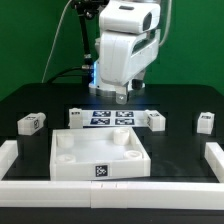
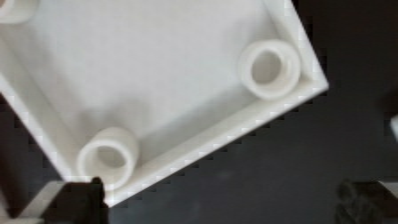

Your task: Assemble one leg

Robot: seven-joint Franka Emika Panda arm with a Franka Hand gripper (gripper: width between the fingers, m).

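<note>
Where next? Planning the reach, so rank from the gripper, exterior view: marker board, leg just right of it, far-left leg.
1. Marker board, just beneath, centre.
2. Leg by the board, on the exterior view's right side.
3. Far-left leg, toward the exterior view's left edge.

Four legs in the exterior view, all small white blocks lying loose on the black table (image 1: pixel 180 150), in a rough row behind the tray (image 1: pixel 60 165). Far-left leg (image 1: pixel 30 123) and far-right leg (image 1: pixel 205 121) sit well apart from the tray, each with its tag face toward the camera. Inner-left leg (image 1: pixel 77 117) and inner-right leg (image 1: pixel 153 119) sit just beside either end of the marker board (image 1: pixel 110 117). Their tags are too small to read.
</note>
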